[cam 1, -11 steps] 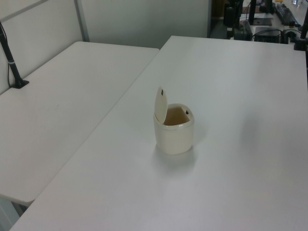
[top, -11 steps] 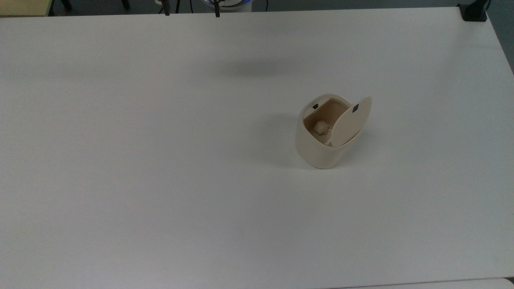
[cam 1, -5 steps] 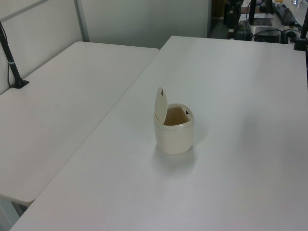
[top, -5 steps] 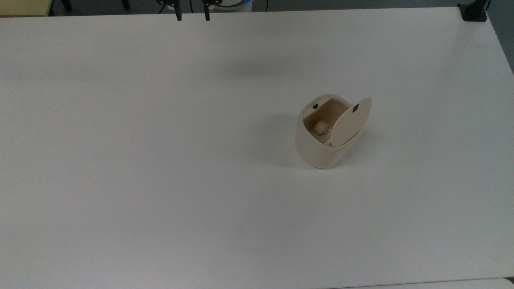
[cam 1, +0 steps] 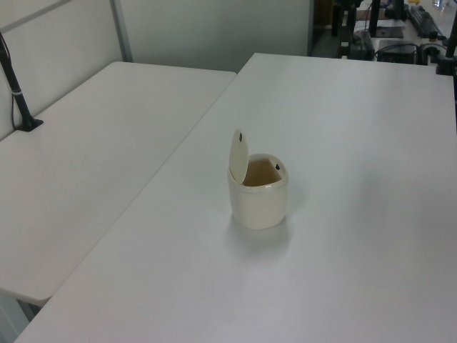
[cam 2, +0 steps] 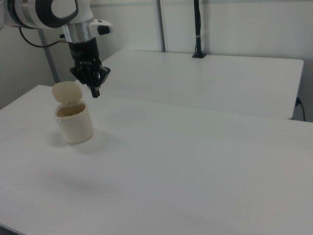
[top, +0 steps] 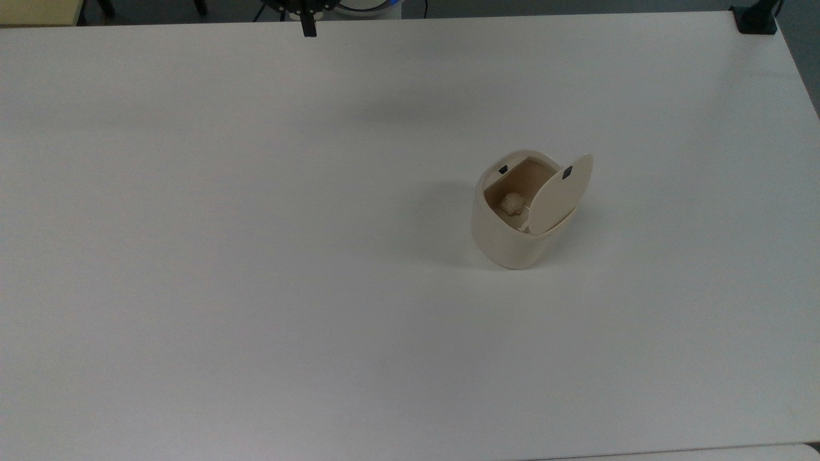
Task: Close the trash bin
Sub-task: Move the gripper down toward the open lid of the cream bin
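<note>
Trash bin: I see the trash bin (top: 509, 237) upright on the white bench (top: 256, 256), nothing touching it.
Lid: its lid (top: 562, 192) stands raised on its hinge, a small black mark near the top edge; the tan inside is exposed.
Contents: a pale crumpled ball (top: 511, 203) lies at the bottom.
Pincer: my pincer (cam 2: 95, 91) hangs above the bench, beside the lid on the right view's right, apart from the bin; its fingers look pressed together, pinching nothing.
</note>
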Action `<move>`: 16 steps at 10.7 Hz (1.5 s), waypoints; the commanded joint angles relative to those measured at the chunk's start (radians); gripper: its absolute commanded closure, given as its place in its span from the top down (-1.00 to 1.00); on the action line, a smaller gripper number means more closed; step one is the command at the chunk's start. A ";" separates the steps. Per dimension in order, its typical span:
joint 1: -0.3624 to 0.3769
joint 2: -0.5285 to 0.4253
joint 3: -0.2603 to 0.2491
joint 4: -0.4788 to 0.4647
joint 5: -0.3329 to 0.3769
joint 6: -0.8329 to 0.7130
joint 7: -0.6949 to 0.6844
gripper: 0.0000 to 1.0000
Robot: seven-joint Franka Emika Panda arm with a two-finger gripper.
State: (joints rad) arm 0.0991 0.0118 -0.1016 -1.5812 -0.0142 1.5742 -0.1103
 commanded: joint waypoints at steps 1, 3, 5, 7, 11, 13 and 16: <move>0.017 0.029 0.016 -0.006 -0.010 0.117 -0.025 -1.00; 0.083 0.057 0.019 0.026 -0.004 0.213 -0.025 -1.00; 0.146 0.074 0.026 0.024 0.016 0.367 -0.022 -1.00; 0.215 0.140 0.026 0.024 0.025 0.551 -0.020 -1.00; 0.330 0.250 0.026 0.024 0.016 0.814 -0.014 -1.00; 0.376 0.276 0.026 0.024 0.008 0.906 -0.012 -0.99; 0.404 0.300 0.026 0.024 0.000 0.908 -0.017 -1.00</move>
State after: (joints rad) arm 0.4823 0.2915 -0.0625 -1.5709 -0.0078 2.4652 -0.1169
